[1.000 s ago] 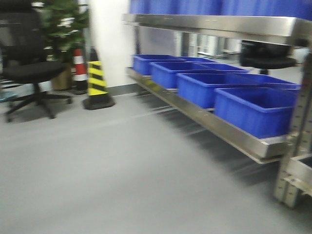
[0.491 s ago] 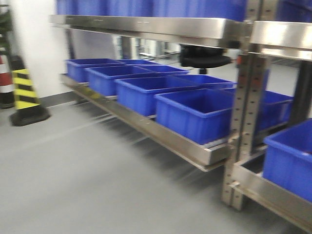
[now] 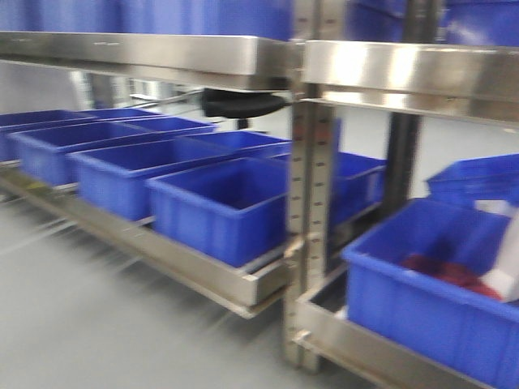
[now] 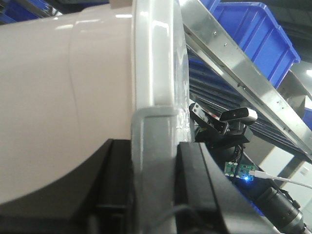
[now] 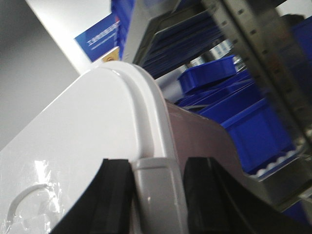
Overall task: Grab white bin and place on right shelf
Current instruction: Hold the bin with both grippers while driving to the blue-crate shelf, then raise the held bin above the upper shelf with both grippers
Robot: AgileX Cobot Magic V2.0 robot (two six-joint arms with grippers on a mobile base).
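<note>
Shiny steel racks (image 3: 311, 203) fill pretty much the whole front view. The lower left shelf (image 3: 190, 266) has blue crates (image 3: 219, 207) lined up side by side. The right shelf (image 3: 369, 356), bottom right, holds a big crate (image 3: 422, 304) with something red inside. There are upper crates (image 3: 203, 14) along the top edge and grey floor (image 3: 73, 324) at bottom left.

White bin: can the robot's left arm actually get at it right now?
Likely yes: the left gripper straddles the rim of the white bin, with black fingers on either side and the rim visible in between.
</note>
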